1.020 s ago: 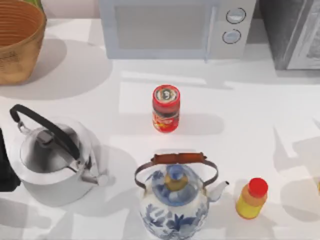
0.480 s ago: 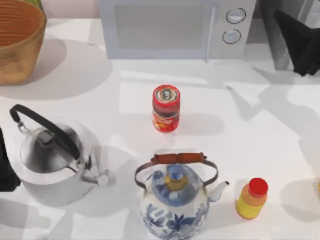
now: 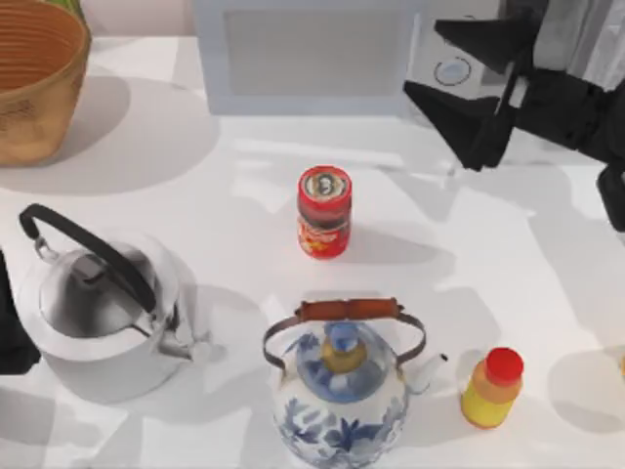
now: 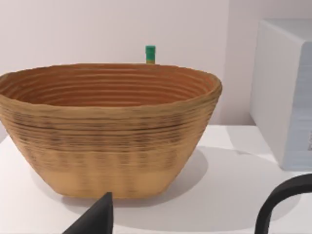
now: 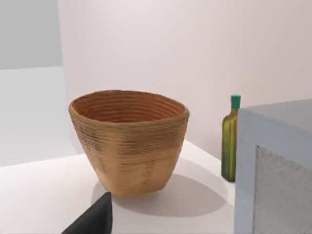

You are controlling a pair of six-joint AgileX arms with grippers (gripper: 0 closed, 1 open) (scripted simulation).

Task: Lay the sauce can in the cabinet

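At table centre: sauce can (image 3: 324,210) upright, untouched | right claw (image 3: 459,83) spread apart, upper right | left claw: can't tell

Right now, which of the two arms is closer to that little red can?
The right gripper is nearer, open, up and to the right of the sauce can. The left arm sits parked at the table's left edge, beyond the steel kettle.

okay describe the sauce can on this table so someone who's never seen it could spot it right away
Start at the white microwave at the table's back edge. In front of it, alone mid-table, stands the sauce can: small, red, silver-topped. The yellow bottle is red only at its cap.
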